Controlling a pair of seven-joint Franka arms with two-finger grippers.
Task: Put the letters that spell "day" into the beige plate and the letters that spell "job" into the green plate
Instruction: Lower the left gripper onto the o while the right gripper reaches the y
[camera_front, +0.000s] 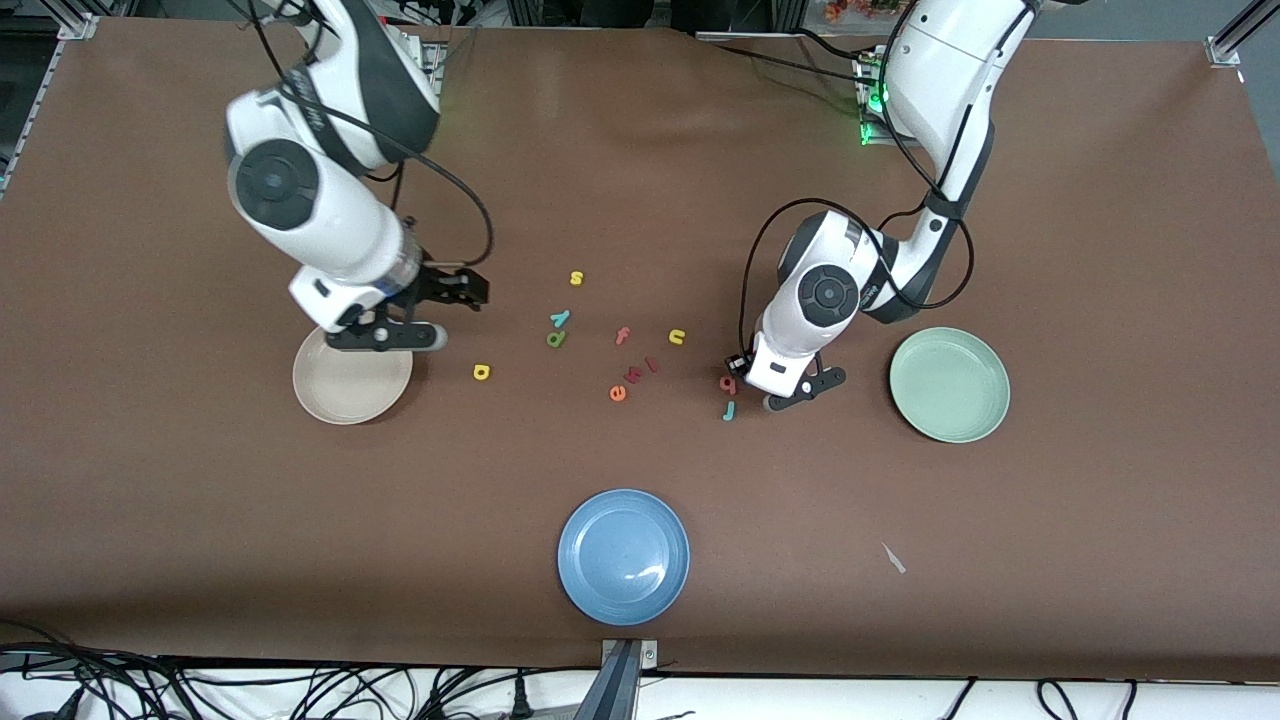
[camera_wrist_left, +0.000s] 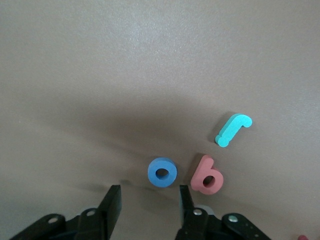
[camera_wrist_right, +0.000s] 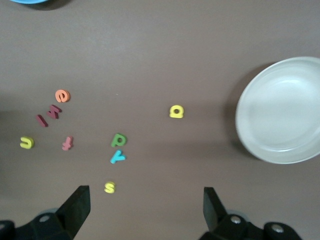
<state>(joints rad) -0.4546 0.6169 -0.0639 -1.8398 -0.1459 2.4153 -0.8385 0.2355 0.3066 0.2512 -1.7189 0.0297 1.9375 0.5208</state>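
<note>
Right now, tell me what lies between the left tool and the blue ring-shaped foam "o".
Nothing: in the left wrist view only bare brown table separates the left tool from the blue ring-shaped foam "o".

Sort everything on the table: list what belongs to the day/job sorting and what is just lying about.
Belongs:
green d
yellow a
teal y
teal j
blue o
pinkish-red b
beige plate
green plate

Lying about:
blue plate
yellow s
yellow u
pink f
orange e
dark red letters
</note>
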